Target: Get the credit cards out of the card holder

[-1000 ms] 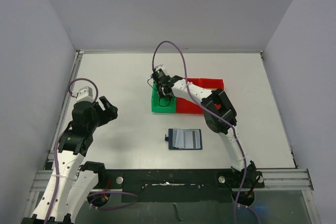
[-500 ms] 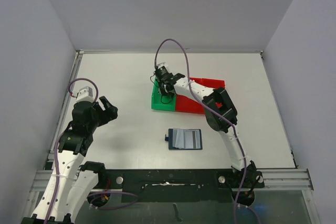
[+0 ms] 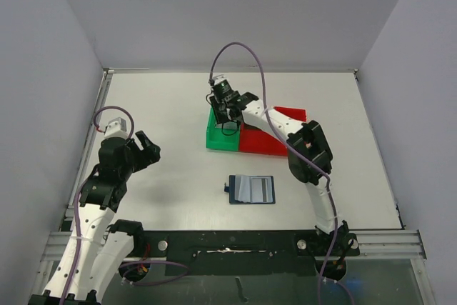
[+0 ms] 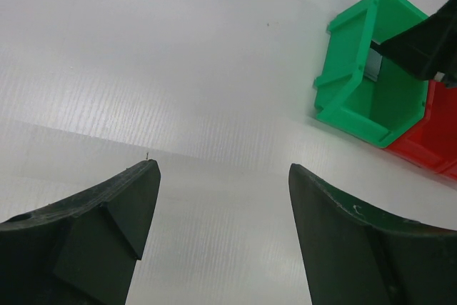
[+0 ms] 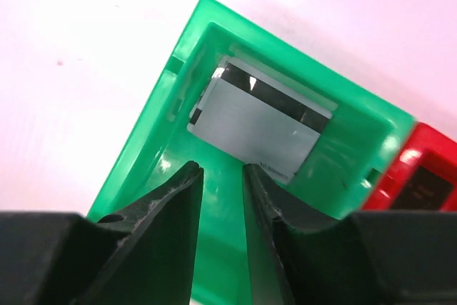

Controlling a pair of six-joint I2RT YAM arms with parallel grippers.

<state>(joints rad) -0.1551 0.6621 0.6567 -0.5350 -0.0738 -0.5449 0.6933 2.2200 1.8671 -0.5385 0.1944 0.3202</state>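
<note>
1. My right gripper [image 3: 227, 113] [image 5: 220, 171] hangs directly over the green tray [image 3: 220, 141] [image 5: 153, 133]. Its jaws stand nearly together with a narrow gap between them, clamped on nothing.
2. A silver-grey card [image 5: 257, 123] lies inside the green tray against its far wall. A dark stripe runs along the card's upper edge. It is below my right fingertips and apart from them.
3. The red tray [image 3: 260, 144] [image 5: 421, 176] touches the green tray on its right side.
4. The card holder [image 3: 251, 189] lies open and flat on the table [image 3: 164, 105], well apart from the green tray on the side nearer my bases. Its pale pockets face up.
5. My left gripper [image 3: 146, 151] [image 4: 221, 176] hovers well to the left of the green tray [image 4: 350, 80]. Its jaws are spread wide with only bare table between them.
</note>
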